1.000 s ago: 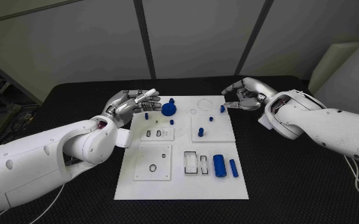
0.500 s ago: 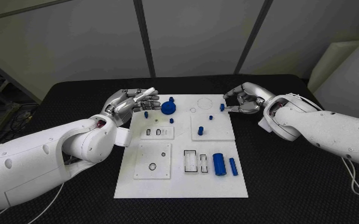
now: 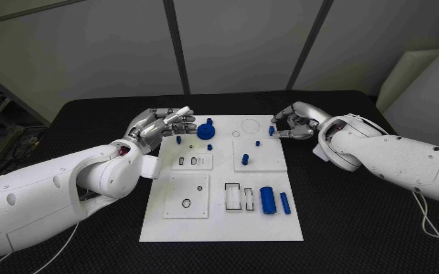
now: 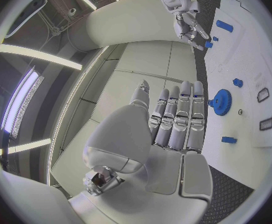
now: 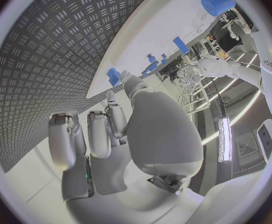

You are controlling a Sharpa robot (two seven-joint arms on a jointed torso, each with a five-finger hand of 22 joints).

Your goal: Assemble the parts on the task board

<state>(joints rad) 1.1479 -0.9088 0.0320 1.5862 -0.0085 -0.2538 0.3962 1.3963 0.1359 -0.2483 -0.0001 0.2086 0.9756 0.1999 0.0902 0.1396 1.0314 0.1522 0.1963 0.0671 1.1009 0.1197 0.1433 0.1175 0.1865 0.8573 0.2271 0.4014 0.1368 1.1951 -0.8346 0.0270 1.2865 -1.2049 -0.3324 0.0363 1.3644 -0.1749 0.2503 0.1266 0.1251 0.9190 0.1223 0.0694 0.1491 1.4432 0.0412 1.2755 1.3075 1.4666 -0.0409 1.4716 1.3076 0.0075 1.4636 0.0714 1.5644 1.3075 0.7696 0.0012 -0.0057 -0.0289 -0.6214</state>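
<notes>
Nearest the robot on the white task board (image 3: 219,226), a smooth blue cylinder (image 3: 268,201) lies beside a thinner blue rod (image 3: 285,204), with two narrow rectangular slots (image 3: 240,198) cut into the plate just left of them; all of this sits well short of both hands. Further up, a short blue peg (image 3: 245,158) stands upright in a raised square tile, between the two hands and closer to the right one. The left hand (image 3: 163,126) hovers over the board's left edge, its silver fingers straight and pressed together side by side, holding nothing. Just beyond its fingertips lies a round blue gear (image 3: 207,132), whose toothed rim the left wrist view (image 4: 222,102) makes plain where the head view gives a plain disc. That wrist view also shows a small blue peg (image 4: 229,140) near the left hand's fingers on the flat white plate. The right hand (image 3: 294,122) sits at the board's far right edge, fingers curled inward toward a small blue peg (image 3: 271,132) standing there; whether it grips the peg or merely touches it, I cannot tell. The right wrist view shows what the head view does not: the black surface (image 5: 43,55) is ribbed with a fine tread pattern.
</notes>
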